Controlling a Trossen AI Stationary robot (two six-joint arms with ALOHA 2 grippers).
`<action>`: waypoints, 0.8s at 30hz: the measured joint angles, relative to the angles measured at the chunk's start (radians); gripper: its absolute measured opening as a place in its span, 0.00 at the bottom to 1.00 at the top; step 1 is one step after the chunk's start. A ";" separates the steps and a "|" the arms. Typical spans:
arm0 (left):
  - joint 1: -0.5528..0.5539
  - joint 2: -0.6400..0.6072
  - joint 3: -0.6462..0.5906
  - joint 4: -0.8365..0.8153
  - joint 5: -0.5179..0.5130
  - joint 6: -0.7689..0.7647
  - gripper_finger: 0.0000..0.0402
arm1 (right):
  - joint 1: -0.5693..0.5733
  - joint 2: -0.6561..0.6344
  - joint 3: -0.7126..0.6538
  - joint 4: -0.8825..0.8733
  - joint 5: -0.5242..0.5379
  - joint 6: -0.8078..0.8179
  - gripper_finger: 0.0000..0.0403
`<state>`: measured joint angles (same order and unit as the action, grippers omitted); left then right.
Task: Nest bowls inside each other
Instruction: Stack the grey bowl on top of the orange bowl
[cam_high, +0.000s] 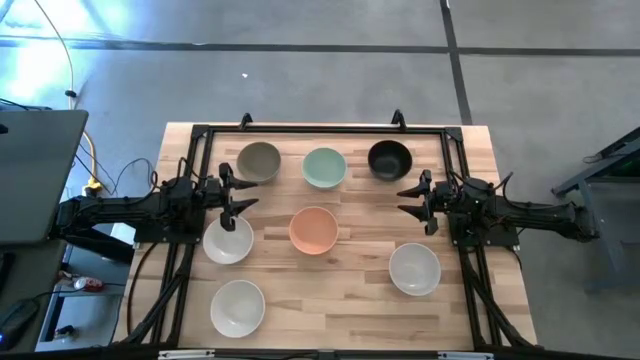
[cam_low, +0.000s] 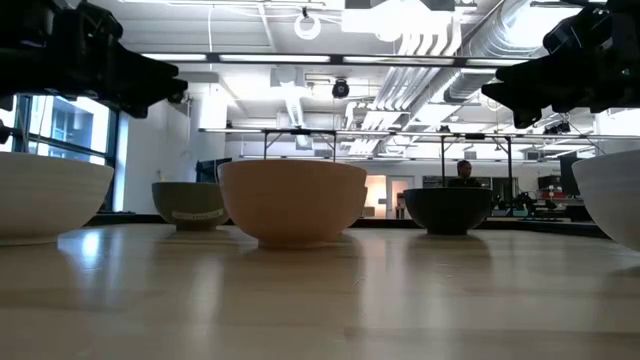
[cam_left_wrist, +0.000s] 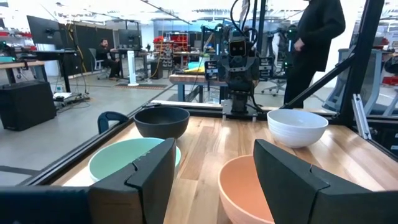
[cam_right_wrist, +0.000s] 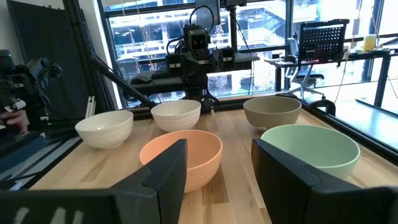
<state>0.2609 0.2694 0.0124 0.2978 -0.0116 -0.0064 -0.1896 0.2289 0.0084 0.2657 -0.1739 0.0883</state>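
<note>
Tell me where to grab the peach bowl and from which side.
Grip the peach bowl by its rim, coming straight down from above: it sits upright and open with free space around it, so one jaw can go inside the wall and one outside.

Bright overhead lighting; window glare top-left; low view backlit, table (cam_low: 320, 300) sheen.
</note>
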 joint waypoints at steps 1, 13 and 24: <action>0.000 0.000 0.000 -0.001 0.000 -0.010 0.51 | 0.000 0.000 0.000 0.000 0.000 0.000 0.43; 0.000 0.000 0.000 0.011 -0.015 -0.148 0.51 | 0.000 0.000 0.000 0.000 0.000 0.000 0.43; 0.000 0.000 0.000 0.010 -0.045 -0.192 0.51 | 0.000 0.000 0.000 0.000 0.000 0.000 0.43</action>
<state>0.2608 0.2695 0.0124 0.3074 -0.0566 -0.1980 -0.1895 0.2287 0.0086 0.2657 -0.1738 0.0883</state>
